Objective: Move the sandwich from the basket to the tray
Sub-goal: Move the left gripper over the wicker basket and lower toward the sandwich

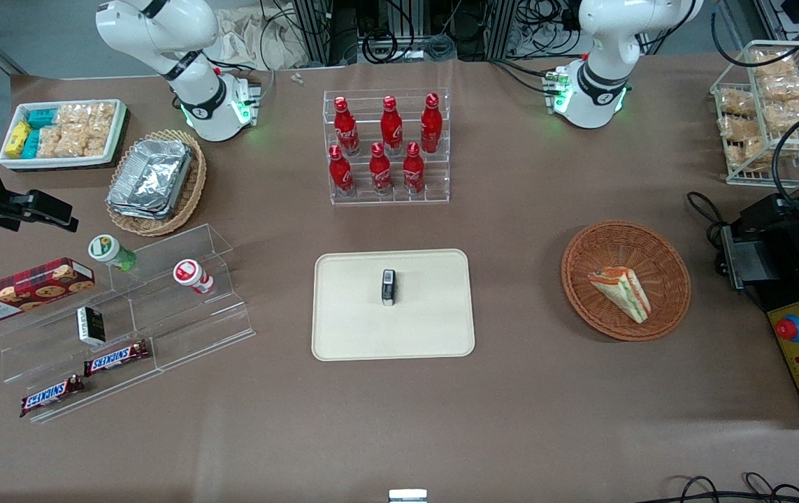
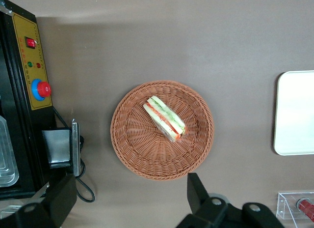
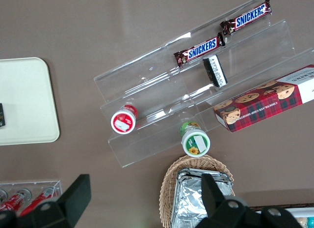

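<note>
The sandwich (image 1: 621,292) (image 2: 164,118), a pale wedge with red, orange and green layers, lies inside the round reddish-brown basket (image 1: 581,279) (image 2: 132,139). The cream tray (image 1: 350,314) (image 2: 294,115) lies flat beside the basket, toward the parked arm's end of the table. My gripper (image 1: 769,215) (image 2: 130,201) hangs high above the table, beside the basket and a little farther from the front camera than it. It is open, with its fingers wide apart and nothing between them.
A small black item (image 1: 388,286) stands in the middle of the tray. A black control box with a red button (image 1: 790,328) (image 2: 40,89) sits beside the basket at the working arm's end. A rack of red bottles (image 1: 385,147) stands farther from the front camera than the tray.
</note>
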Controlling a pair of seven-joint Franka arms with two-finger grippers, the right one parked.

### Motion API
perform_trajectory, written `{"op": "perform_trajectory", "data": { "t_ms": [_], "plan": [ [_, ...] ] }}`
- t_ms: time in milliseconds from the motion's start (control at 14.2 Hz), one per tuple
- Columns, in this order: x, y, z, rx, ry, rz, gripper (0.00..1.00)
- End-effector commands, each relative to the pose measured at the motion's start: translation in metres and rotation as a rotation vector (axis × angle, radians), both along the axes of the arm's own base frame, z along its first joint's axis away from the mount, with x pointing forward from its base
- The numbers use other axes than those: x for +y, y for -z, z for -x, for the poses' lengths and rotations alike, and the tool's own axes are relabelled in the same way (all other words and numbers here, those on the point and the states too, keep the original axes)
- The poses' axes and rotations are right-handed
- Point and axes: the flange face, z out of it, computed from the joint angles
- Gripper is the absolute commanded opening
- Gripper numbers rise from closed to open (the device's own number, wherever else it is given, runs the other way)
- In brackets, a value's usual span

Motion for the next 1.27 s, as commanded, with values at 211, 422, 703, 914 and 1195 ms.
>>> {"op": "perform_trajectory", "data": {
  "t_ms": [211,422,703,914,1195],
  "plan": [
    [-0.001,0.002,-0.004,0.021,-0.007,0.005,1.0],
    [-0.004,0.02,0.002,0.089,-0.061,0.014,1.0],
    [0.0,0.068,0.004,0.129,-0.257,0.007,1.0],
    [-0.002,0.109,0.009,0.118,-0.427,-0.005,1.0],
    [-0.017,0.182,0.021,0.087,-0.521,-0.007,1.0]
  ]
}}
